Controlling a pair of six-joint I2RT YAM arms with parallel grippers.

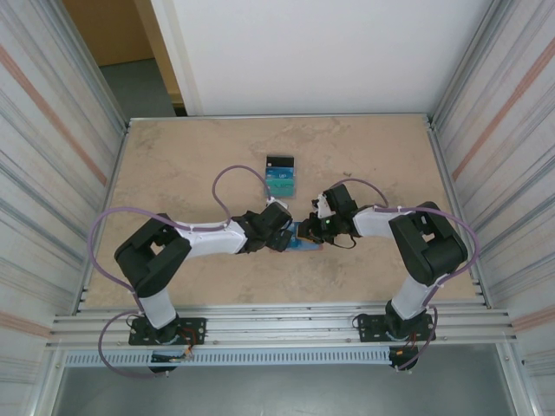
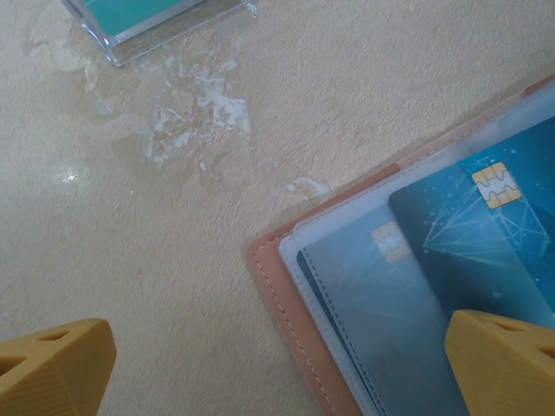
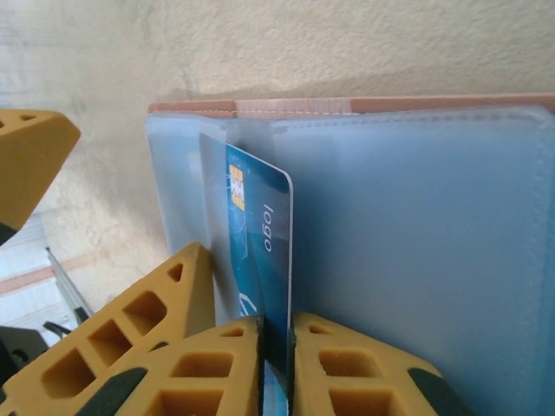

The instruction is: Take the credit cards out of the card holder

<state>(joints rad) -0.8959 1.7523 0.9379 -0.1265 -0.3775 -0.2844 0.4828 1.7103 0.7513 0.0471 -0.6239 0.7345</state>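
Open card holder lies flat on the table, mid-table, between the two grippers. In the left wrist view I see its reddish-tan leather edge and frosted pale pockets, stitching visible.

Right gripper: claw closed down to a thin slit, pinching one long edge of a blue card. Chip and the word "logo" read clearly on its face. The card sits over the holder's frosted pockets. I cannot tell whether any of it is still tucked in a sleeve.

Left gripper: claw spread as wide as it goes, holding nothing. One yellow fingertip is over bare table, the other over the holder's pocket side.

Credit cards: the blue card shows bare, chip up. A second card is dim under frosted plastic beside it, still in its pocket.

Further out, a clear case with teal inside rests on the table, well apart from the holder. From the top camera it lies beyond both grippers, with something black at its far end.

Overhead, the left gripper and right gripper sit close on either side of the holder.
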